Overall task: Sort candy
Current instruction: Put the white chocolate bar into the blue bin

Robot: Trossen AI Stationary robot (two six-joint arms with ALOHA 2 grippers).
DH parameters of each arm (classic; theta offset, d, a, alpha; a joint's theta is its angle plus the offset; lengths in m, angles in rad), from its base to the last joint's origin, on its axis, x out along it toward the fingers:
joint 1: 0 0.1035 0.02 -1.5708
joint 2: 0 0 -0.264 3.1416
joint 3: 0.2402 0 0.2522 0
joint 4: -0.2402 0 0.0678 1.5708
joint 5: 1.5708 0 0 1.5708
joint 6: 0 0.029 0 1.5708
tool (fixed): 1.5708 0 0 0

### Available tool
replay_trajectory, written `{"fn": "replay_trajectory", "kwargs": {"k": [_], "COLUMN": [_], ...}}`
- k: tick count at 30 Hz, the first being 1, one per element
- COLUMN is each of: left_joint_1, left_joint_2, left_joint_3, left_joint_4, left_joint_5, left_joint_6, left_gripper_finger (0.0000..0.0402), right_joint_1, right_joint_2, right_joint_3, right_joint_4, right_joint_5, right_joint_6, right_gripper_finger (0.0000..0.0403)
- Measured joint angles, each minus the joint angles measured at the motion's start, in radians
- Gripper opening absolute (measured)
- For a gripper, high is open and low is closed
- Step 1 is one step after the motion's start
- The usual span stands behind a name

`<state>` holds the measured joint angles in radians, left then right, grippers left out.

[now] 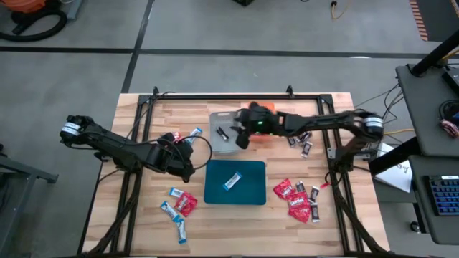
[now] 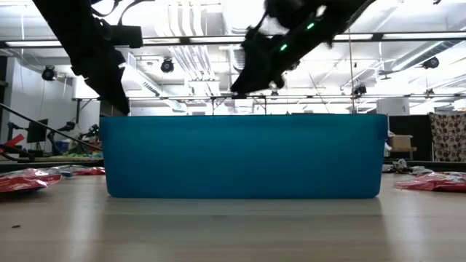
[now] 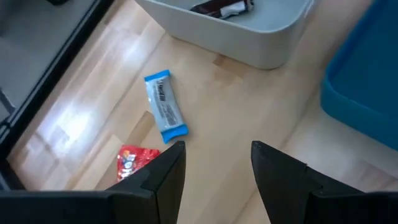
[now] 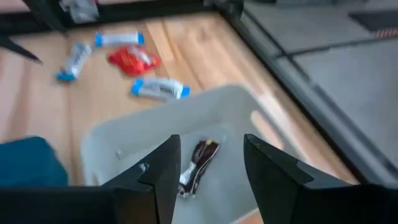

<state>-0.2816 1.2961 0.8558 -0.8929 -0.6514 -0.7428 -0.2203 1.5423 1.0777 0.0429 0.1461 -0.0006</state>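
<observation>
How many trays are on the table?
3: a grey tray mid-table, a blue tray next to it, and an orange tray beside the grey one, mostly hidden under the right arm.

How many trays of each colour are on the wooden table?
grey tray: 1
blue tray: 1
orange tray: 1
Total: 3 trays
</observation>
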Motion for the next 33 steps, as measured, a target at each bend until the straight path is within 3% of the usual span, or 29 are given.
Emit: {"fn": "replay_trajectory", "kwargs": {"k": [5, 15, 24, 33], "left_joint_1": [-0.002, -0.007, -0.007, -0.005], "left_joint_2": [0.0, 0.0, 0.0, -0.002], "left_joint_3": [0.0, 0.0, -0.006, -0.003], "left_joint_4": [-0.001, 0.002, 0.1, 0.088], "left_joint_5": [0.009, 0.027, 0.042, 0.078], "left_joint_6": [0.008, 0.041, 0.155, 0.114], "left_gripper_finger": [0.0166, 0.0166, 0.0166, 0.0166], "right_joint_1": [0.005, 0.023, 0.024, 0.024], "right_joint_2": [-0.168, -0.354, -0.411, -0.392], "right_joint_3": [-0.134, -0.313, -0.369, -0.491], "right_joint_4": [0.025, 0.116, 0.128, 0.374], "right_joint_5": [-0.017, -0.014, -0.015, -0.018], "right_joint_6": [0.01, 0.042, -0.019, -0.131], "right_gripper_finger": [0.0151, 0.0132, 0.0132, 0.0128]}}
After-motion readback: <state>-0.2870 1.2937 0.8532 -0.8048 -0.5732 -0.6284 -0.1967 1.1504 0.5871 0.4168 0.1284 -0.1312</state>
